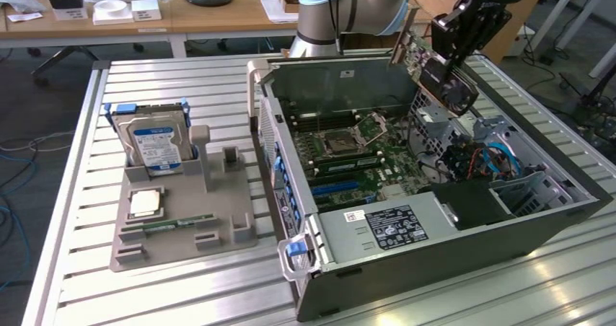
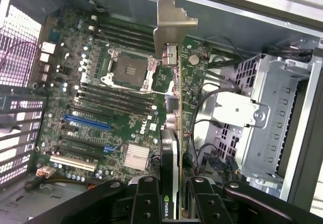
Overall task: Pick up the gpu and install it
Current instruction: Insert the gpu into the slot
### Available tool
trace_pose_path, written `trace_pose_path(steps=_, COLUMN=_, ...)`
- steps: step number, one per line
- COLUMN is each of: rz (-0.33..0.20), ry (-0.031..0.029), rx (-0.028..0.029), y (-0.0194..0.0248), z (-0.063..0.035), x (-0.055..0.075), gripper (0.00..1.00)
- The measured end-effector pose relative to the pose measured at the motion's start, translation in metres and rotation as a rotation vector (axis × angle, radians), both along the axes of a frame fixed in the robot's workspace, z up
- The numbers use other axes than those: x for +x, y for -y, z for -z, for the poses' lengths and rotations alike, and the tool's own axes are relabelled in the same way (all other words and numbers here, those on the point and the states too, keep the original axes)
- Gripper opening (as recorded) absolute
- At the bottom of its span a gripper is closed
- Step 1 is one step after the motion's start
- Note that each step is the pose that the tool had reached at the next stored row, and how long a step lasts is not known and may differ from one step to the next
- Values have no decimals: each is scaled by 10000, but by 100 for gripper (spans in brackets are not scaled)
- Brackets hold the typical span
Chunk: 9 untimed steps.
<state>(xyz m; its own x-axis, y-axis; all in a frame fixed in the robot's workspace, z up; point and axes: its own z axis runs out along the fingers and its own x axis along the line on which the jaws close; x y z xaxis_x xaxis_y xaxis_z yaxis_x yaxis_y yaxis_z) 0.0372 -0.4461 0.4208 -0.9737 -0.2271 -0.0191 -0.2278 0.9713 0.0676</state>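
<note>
claw (image 2: 174, 200) clenched on gpu (image 2: 174, 133) | wrist: motherboard (image 2: 101, 100) beneath | exterior: hard drive (image 1: 154, 144) in holder (image 1: 187, 228)

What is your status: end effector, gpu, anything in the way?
Status: end effector shut on gpu. It hangs above open case, over motherboard, not in a slot. No obstacle seen below it.

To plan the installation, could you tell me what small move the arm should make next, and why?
Probably rotate the gpu, staying high: the gripper holds it above the motherboard, but it lies crosswise to the blue expansion slot, its metal bracket not facing the perforated rear panel.
</note>
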Motion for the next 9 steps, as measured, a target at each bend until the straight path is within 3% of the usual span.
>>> trace_pose_path(steps=9, rz=-668, ry=0, rx=0, y=0, z=2, x=-3, gripper=27)
